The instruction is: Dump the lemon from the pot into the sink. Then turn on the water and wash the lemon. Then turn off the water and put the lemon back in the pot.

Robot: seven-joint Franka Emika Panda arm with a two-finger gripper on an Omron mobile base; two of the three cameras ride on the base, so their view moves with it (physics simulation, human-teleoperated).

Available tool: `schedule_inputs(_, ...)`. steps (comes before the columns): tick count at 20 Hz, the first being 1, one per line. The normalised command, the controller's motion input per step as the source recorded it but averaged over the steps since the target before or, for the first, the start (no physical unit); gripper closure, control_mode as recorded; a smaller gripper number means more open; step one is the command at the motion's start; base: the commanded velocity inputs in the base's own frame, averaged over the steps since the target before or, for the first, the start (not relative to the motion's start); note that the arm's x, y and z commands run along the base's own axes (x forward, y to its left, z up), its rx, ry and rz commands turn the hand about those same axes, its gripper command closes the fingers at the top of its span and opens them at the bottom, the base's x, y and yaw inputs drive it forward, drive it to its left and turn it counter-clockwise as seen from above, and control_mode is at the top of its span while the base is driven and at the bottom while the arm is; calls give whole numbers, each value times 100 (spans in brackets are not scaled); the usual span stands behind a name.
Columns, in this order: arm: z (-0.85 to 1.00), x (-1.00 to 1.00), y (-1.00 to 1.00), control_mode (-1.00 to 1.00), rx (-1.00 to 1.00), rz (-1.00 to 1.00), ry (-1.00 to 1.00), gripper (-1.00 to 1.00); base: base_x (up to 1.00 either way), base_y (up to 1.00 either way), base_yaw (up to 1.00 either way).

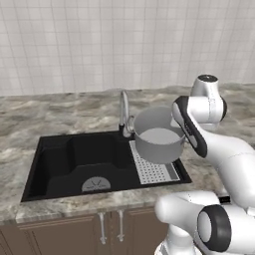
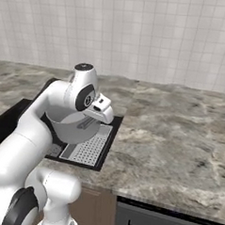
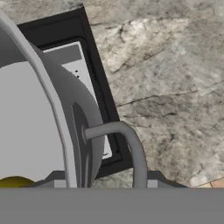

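Holding the pot (image 1: 157, 140) by one loop handle (image 3: 127, 144), end effector (image 2: 87, 123) partly closed around that handle, fingertips visible at the bottom of the hand view. Lifted clear of the bench (image 2: 179, 137), over the sink's (image 1: 55, 159) right side, above the perforated tray (image 1: 152, 172). Roughly upright in the left base view, open top showing a pale grey inside. Just beside the tap (image 1: 124, 112), which stands at the back rim. Lemon (image 3: 15, 182) inside the pot, a yellow sliver at the lower edge of the hand view. Drain (image 1: 95, 184) bare in the left basin.
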Motion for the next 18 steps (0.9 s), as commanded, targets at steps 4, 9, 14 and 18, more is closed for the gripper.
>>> schedule_inputs(4,0,0,0,100,0,0,0,100,57,-5,0)
schedule_inputs(9,0,0,0,100,0,0,0,100,68,0,0)
schedule_inputs(14,0,23,0,-100,0,0,0,100,20,0,0)
schedule_inputs(18,0,25,0,-100,0,0,0,100,0,0,0)
